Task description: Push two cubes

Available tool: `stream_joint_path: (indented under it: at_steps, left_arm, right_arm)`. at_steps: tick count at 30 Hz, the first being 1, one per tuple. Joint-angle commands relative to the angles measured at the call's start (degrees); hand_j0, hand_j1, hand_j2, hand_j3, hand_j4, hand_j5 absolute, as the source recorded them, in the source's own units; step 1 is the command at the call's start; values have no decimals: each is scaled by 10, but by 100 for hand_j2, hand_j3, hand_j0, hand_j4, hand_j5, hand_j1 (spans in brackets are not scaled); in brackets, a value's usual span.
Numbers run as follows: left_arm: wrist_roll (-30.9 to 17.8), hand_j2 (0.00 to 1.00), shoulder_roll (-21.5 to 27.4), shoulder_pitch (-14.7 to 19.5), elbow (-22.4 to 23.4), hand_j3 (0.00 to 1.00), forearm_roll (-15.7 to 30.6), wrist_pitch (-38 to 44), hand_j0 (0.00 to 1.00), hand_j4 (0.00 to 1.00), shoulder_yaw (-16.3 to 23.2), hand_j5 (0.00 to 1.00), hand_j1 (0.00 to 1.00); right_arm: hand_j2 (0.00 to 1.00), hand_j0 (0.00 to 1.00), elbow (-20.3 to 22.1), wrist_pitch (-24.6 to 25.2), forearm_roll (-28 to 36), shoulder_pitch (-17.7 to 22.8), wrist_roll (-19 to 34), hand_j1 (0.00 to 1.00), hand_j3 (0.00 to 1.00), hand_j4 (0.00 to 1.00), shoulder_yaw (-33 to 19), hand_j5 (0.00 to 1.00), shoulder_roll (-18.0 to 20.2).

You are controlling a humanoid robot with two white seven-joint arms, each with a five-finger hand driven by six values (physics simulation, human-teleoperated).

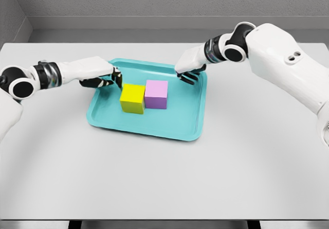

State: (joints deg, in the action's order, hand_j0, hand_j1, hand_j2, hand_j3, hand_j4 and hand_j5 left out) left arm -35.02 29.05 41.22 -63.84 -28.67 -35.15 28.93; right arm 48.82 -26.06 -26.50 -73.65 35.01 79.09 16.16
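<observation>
- Pale grey flat bench point(164, 177) carries a shallow teal plastic tray point(110, 121) with rounded corners, set a bit left of centre.
- Solid yellow cube point(132, 98) and solid lilac-purple cube point(156, 94) sit inside the tray, side by side and touching, yellow on the left, purple on the right, both near the tray's middle.
- White left arm comes in from the left edge, forearm nearly level over the bench, wrist reaching over the tray's left rim.
- Left hand point(97, 74) is palm down at the tray's back left corner; dark fingers point(116, 78) loosely curled, pointing right, tips just beside the yellow cube's upper left. Contact looks close but can't confirm from this angle. Holding nothing.
- White right arm comes in from the right edge, upper arm large in the foreground, forearm angled down and left.
- Right hand point(190, 64) hovers over the tray's back right corner; fingers point(188, 77) bent downward, slightly apart, near the rim, clear of the purple cube, gripping nothing.
</observation>
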Motion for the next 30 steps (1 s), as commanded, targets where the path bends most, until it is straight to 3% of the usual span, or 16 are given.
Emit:
stream_joint_path:
  at_steps: [1,4,6,8,16,30]
  left_arm:
    - [0,49,24,-1,-15,49,25,1,49,49,-1,49,49]
    - [0,49,45,-4,-34,49,44,1,49,49,-2,49,49]
    - [0,49,88,-11,-88,49,85,1,49,49,0,49,49]
    - [0,49,128,-46,-156,49,125,1,49,49,-1,49,49]
    - [0,49,178,-113,-283,49,179,1,49,49,-5,49,49]
    - [0,49,135,-136,-275,49,173,1,49,49,0,49,49]
  right_arm:
    - [12,12,-2,15,-12,-1,0,12,12,12,0,12,-10]
    - [12,12,-36,15,-14,-3,0,12,12,12,1,12,-36]
    - [12,12,-37,18,-28,-6,0,12,12,12,2,12,-44]
    - [12,12,-36,19,-33,-6,0,12,12,12,3,12,-53]
    - [12,12,-36,22,-52,-10,0,12,12,12,2,12,-71]
    - [12,12,-23,19,-65,-14,0,12,12,12,30,12,-86]
